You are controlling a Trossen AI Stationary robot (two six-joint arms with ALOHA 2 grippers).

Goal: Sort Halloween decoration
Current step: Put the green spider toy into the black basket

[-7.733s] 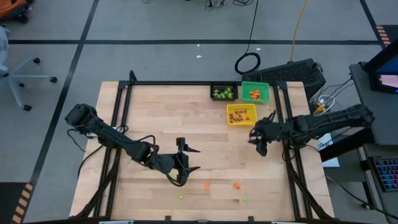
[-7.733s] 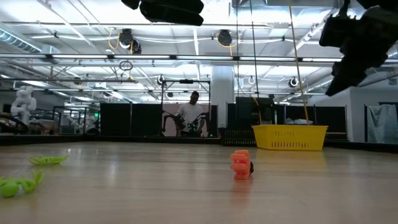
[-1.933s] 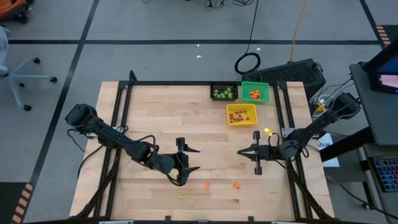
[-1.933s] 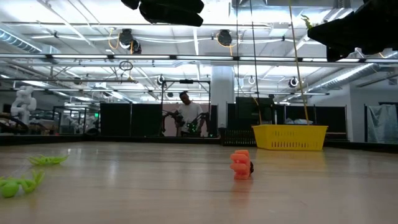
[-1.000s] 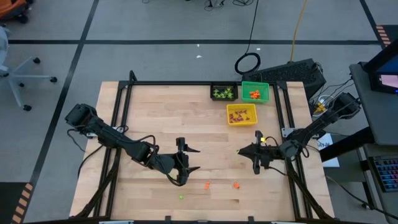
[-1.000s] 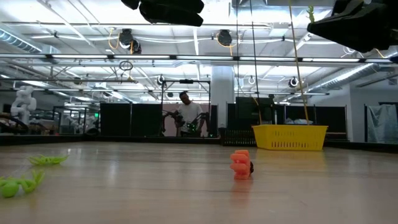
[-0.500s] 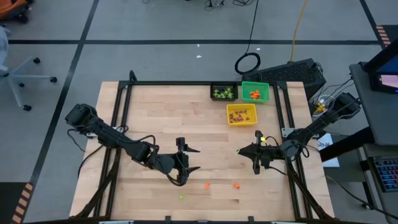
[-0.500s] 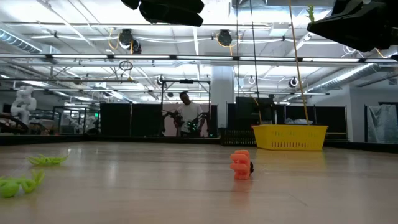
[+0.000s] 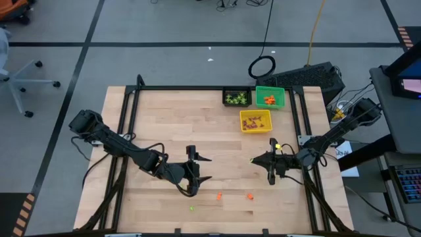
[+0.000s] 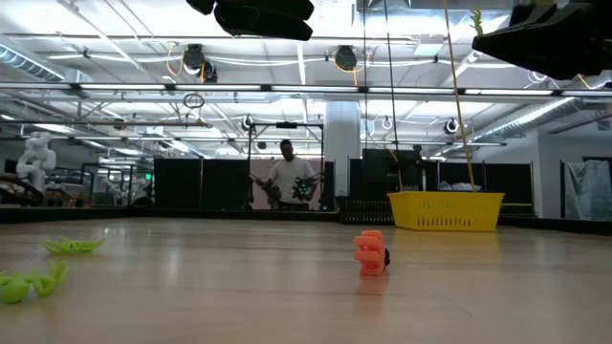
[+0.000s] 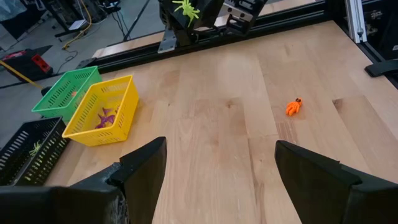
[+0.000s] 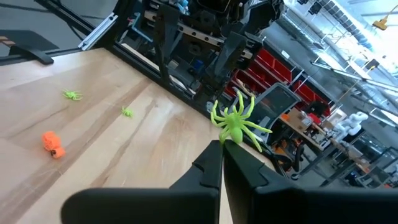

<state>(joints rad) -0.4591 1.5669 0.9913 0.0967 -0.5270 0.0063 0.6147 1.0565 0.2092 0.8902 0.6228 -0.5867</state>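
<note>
Clenched jaws on the right gripper (image 12: 222,148) pinch a light-green spider (image 12: 237,124) by one leg, its body standing just above the fingertips at centre frame in the right wrist view. In the left part of that frame an orange trinket (image 12: 52,144) and two small green trinkets (image 12: 73,95) lie on the wood, still unsorted.

From the high view the right gripper (image 9: 271,163) hangs right of centre, below the three bins near the table's top edge: black bin (image 9: 236,98), green bin (image 9: 270,97) and yellow bin (image 9: 255,121). The black bin already holds green pieces, so the spider is probably lifted clear of the table to be carried there. The left gripper (image 9: 196,166) waits left of centre with its fingers spread wide and nothing between them. Two orange trinkets (image 9: 249,195) lie lower centre, and a green speck (image 9: 191,209) near the bottom edge.

At table height, an orange trinket (image 10: 370,253) stands at centre and green spiders (image 10: 29,283) lie at lower left; the yellow bin (image 10: 446,210) sits behind, and a person (image 10: 289,176) stands far back in the room.

Through the left wrist camera the released fingers (image 11: 144,168) frame bare wood at the bottom; the orange trinket (image 11: 293,107) lies right of centre, the bins at left.
</note>
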